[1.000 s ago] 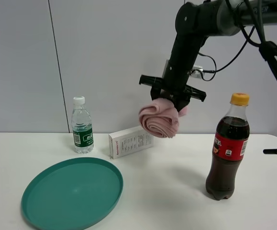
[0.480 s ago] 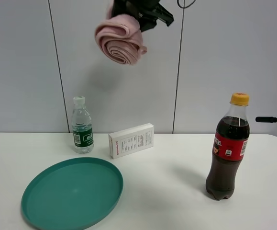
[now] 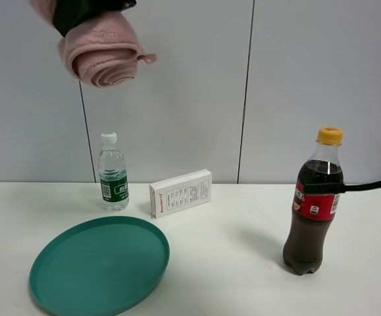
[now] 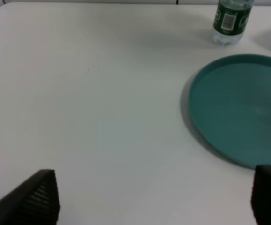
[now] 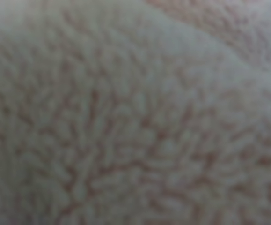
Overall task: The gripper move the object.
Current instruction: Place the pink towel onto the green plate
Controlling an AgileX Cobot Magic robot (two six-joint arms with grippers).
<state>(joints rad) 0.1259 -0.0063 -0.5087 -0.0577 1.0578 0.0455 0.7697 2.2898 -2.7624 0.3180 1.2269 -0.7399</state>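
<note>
The pink rolled towel [image 3: 101, 49] hangs high at the top left of the exterior view, well above the table. My right gripper [image 3: 78, 10], a black claw mostly cut off by the top edge, is shut on it. The towel's pink pile [image 5: 135, 112] fills the whole right wrist view, hiding the fingers there. My left gripper [image 4: 156, 197] is open and empty, its two black fingertips [image 4: 32, 201] wide apart above bare white table beside the green plate [image 4: 243, 108].
On the white table stand a small water bottle [image 3: 113, 172], a white box [image 3: 180, 193], a teal plate [image 3: 98, 263] at the front left and a cola bottle [image 3: 313, 204] at the right. A black cable [image 3: 368, 185] crosses the right edge.
My right gripper has carried the towel up from just above the white box and leftward, to the top left corner of the exterior view. The arm has left most of the picture.
</note>
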